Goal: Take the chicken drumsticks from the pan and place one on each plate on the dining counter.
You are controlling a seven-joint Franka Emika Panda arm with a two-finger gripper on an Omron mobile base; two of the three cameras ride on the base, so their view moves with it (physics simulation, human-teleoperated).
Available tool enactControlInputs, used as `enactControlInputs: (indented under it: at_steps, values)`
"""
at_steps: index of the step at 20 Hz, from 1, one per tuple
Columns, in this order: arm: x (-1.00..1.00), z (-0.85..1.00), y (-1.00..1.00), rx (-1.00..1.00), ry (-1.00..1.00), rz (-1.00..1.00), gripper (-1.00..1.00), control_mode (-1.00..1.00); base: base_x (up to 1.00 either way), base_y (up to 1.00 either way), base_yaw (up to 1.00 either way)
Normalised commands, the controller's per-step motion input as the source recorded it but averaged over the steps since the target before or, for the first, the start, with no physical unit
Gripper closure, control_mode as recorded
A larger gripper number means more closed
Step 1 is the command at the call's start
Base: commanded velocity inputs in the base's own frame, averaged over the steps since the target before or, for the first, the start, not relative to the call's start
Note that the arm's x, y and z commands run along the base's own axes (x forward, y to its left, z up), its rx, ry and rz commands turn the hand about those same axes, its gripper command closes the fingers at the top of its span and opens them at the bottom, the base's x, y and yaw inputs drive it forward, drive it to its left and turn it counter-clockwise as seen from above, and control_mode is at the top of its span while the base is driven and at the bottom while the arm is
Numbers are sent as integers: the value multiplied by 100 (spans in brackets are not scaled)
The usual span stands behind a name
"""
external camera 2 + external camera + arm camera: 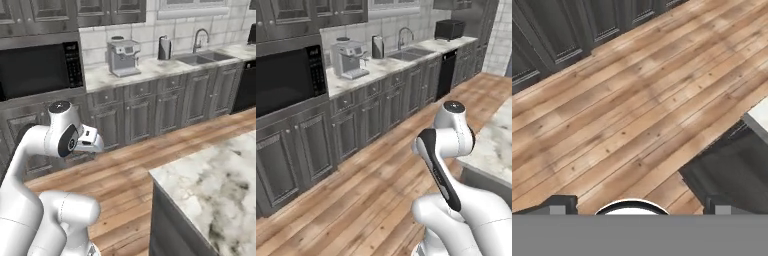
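Observation:
My gripper point(641, 206) hangs open over the wooden floor point(627, 115), nothing between its two dark fingertips point(562, 204). The arm is folded close above the base, and its white hand point(89, 140) juts out to the right of the elbow. A white marble counter with grey-brown veins and a dark grey front, the dining counter point(495, 145) point(215, 192), stands to my right. One corner of the dining counter point(759, 117) reaches into the hand view. The chicken drumsticks, the pan and the plates are out of view.
Dark grey cabinets point(356, 125) point(160, 112) line the far wall under a marble worktop with a coffee machine point(350, 59) point(124, 56) and a sink point(412, 52) point(200, 57). A built-in microwave point(286, 77) point(40, 67) sits at the left. Open floor point(371, 185) lies between.

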Motion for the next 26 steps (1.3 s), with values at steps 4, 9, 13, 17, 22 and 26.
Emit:
enactControlInputs:
  at_steps: [4, 9, 13, 17, 22, 26]
  values:
    - [0, 0, 0, 0, 0, 0, -100, 100, 83, 65, -45]
    - [0, 0, 0, 0, 0, 0, -100, 100, 78, 54, -61]
    - [0, 0, 0, 0, 0, 0, -100, 100, 72, 50, -70]
    - [0, 0, 0, 0, 0, 0, -100, 100, 69, 47, -74]
    - [0, 0, 0, 0, 0, 0, -100, 100, 73, 51, -67]
    - [0, 0, 0, 0, 0, 0, -100, 100, 79, 62, -50]
